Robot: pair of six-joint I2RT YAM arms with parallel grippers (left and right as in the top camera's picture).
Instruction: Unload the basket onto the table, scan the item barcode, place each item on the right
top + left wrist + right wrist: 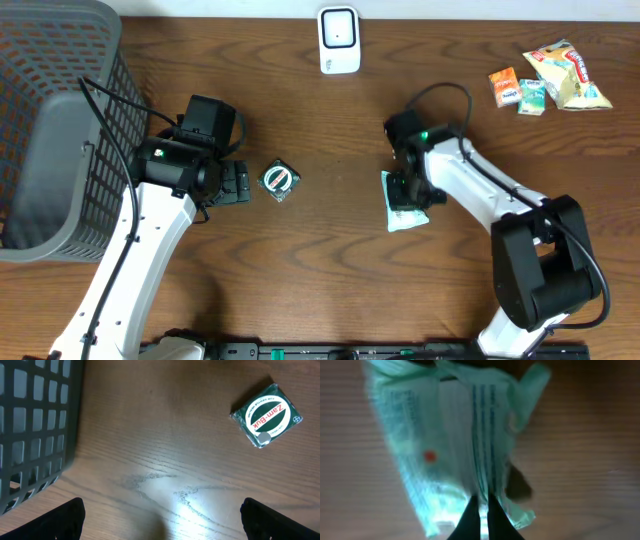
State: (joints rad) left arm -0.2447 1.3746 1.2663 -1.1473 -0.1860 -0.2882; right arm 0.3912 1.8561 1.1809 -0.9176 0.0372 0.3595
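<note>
- Two arms stand over a brown wooden table (330, 270). One is at work and one is idle.
- The right gripper (481, 505) has its dark fingertips pinched together on the pale green packet (445, 440), with only a thin fold of film between them.
- That packet lies right of the table's centre, under the right wrist, which covers its upper part. It is crinkled and carries blue print and a small red dot. The print is too blurred to read, and whether a barcode faces up cannot be told.
- The white scanner (339, 40) sits at the far edge, near the middle and well apart from the packet.
- The left gripper (165, 522) hangs with its jaws spread wide, holding nothing.
- A green Zam-Buk tin (266, 415) rests on the wood just beside the left gripper — not touching it.
- A grey mesh basket (50, 120) fills the left end.
- Several snack packets (550, 80) are clustered at the far right corner.
</note>
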